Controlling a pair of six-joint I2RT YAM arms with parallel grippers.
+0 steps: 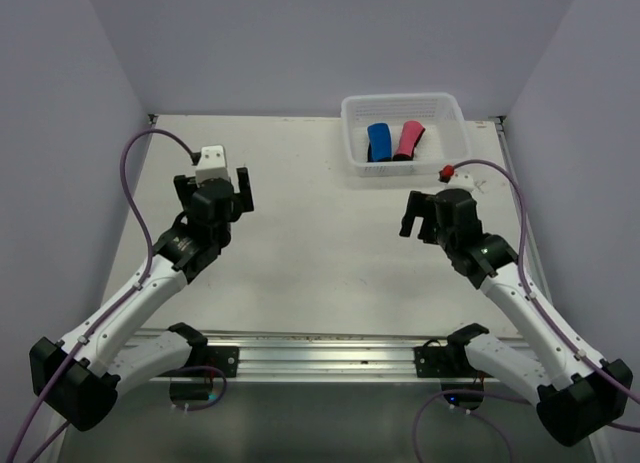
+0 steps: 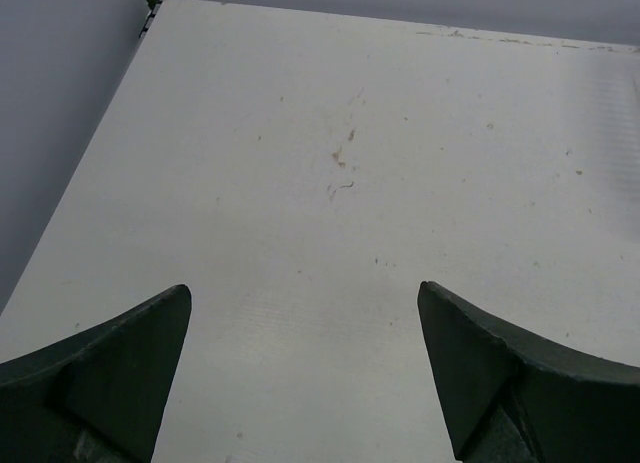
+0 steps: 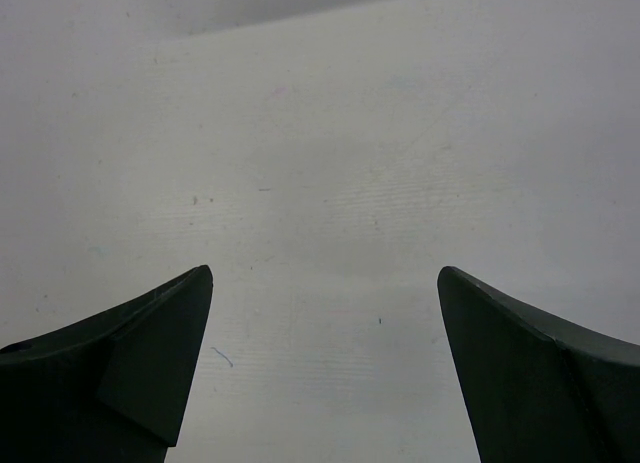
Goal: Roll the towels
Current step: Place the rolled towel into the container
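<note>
Top external view: the left fingers (image 1: 244,190) and right fingers (image 1: 410,213) are held spread wide, gripping nothing, well apart over bare table (image 1: 320,253); against the far edge, right of centre, the blue towel (image 1: 379,141) and pink-red towel (image 1: 409,140) are seen rolled, side by side, inside the white basket (image 1: 400,100).

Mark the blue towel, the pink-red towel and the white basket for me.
blue towel (image 1: 379,141): top external view, middle of the rolled cloth.
pink-red towel (image 1: 409,140): top external view, middle of the rolled cloth.
white basket (image 1: 400,98): top external view, far rim.
</note>
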